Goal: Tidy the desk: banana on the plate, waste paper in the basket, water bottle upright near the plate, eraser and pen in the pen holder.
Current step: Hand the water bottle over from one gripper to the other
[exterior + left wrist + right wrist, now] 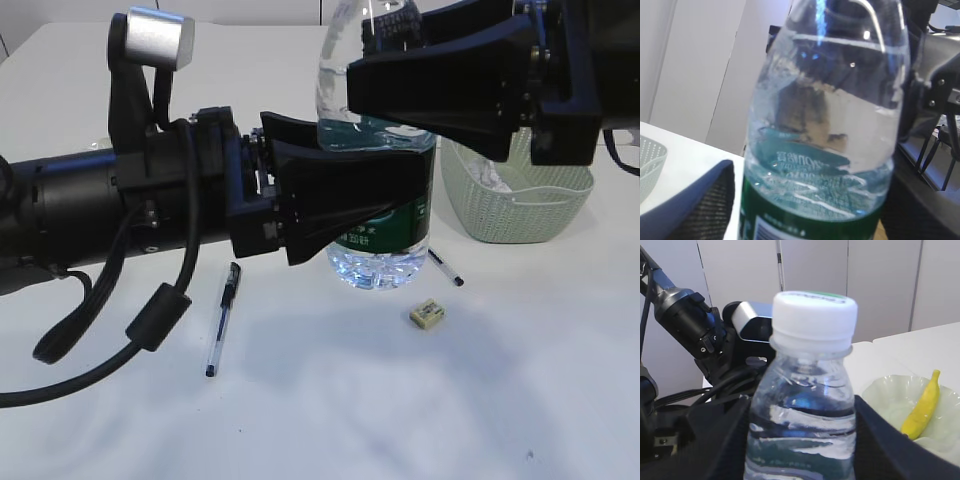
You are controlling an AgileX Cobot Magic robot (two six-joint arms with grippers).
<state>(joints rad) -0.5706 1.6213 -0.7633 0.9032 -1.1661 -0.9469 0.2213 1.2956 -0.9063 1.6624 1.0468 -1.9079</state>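
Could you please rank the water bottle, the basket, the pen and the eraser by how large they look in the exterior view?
1. water bottle, though partly hidden and closer
2. basket
3. pen
4. eraser

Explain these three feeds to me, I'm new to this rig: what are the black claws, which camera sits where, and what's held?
The black claws are two robot arms' grippers. The exterior view faces the desk; each wrist view rides on one arm. The left gripper spans the water bottle at its green label, jaws wide; whether it grips, I cannot tell. The right gripper clasps the bottle's upper part, below the white cap. On the desk: two pens, an eraser, a basket. The banana lies on the plate.
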